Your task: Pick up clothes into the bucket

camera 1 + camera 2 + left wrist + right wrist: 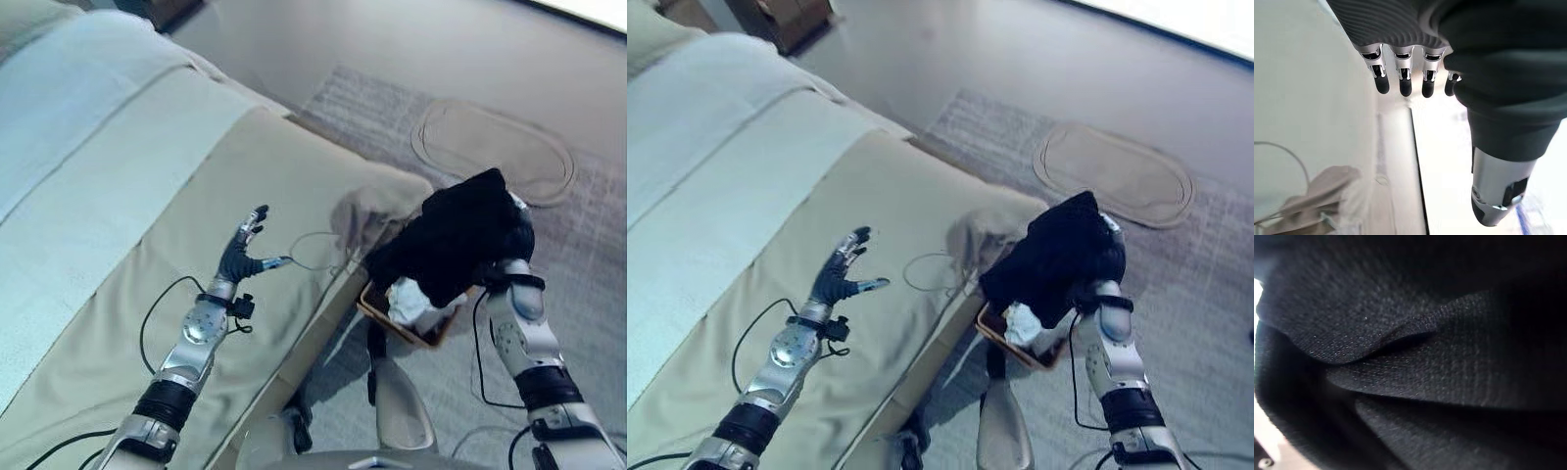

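Left eye view: at centre right the black garment (456, 240) drapes over the right hand (516, 235), hiding its fingers, so their state cannot be told; it hangs above the bucket (377, 306) on the floor. At centre left, the left hand (240, 257) hovers over the bed (118, 196), fingers spread.

Even, soft daylight; a bright strip at the top right corner of the head views. Faint shadow on the floor beside the bed (118, 196). Left wrist view washed out; right wrist view dark against black cloth (1410, 352).
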`<state>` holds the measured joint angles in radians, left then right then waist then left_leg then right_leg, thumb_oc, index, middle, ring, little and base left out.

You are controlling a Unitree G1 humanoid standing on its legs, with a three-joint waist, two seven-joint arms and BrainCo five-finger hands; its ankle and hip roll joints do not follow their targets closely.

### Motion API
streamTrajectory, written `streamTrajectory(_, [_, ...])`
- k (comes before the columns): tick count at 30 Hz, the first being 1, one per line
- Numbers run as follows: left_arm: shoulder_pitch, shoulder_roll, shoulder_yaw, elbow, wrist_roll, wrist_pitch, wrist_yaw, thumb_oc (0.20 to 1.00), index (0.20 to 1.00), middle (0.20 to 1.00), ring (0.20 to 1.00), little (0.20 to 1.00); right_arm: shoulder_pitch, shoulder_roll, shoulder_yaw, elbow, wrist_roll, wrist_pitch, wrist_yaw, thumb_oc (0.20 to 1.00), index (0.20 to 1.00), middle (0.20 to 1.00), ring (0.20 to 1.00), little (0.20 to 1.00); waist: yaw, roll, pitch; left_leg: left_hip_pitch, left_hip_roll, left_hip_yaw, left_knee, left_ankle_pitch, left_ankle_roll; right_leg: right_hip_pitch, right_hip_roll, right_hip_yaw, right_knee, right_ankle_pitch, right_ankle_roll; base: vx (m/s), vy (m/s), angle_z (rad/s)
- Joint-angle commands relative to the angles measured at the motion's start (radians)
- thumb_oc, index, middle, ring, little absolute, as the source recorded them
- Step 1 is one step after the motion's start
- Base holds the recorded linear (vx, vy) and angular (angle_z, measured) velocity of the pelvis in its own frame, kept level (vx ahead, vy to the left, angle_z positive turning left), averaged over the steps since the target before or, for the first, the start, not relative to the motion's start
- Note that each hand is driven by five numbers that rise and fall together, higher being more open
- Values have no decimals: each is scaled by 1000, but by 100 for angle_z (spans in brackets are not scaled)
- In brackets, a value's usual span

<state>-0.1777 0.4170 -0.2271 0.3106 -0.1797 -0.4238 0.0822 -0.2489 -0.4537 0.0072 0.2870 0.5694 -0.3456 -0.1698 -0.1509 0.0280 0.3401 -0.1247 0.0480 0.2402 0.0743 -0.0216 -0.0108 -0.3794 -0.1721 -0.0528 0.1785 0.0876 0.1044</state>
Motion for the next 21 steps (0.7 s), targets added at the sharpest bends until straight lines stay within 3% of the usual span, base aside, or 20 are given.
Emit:
streamTrajectory(1, [33,15,66,-55,-35,-92,49,1000,1000,1000,1000,1000,-54,-11,-49,-100,-38,-114,-39,200,200,200,200,200,-4,-24,-40,-134,-21,-88,163,-65,-11,-23,-53,19,6,12,57,-88,32,13])
streamTrajectory(7, [60,-23,144,-127,-114,-134,114,1000,1000,1000,1000,1000,-137,-9,-62,-89,-77,-140,-135,200,200,200,200,200,17,-23,24,-254,-34,-45,261,-96,16,-180,-39,98,77,27,58,-122,38,-22])
streamTrajectory(14, [37,-86,201,-220,-220,-170,153,1000,1000,1000,1000,1000,-216,-74,-97,-87,-164,-141,-245,200,200,200,200,200,10,20,78,-437,-15,-13,380,-137,8,-345,-51,131,155,16,63,-112,-3,-5])
streamTrajectory(21, [33,-101,199,-259,-268,-181,149,1000,1000,1000,1000,1000,-297,-127,-129,-28,-192,-147,-327,200,200,200,200,200,12,58,100,-541,-3,18,454,-164,10,-468,-36,177,215,11,59,-64,26,-14])
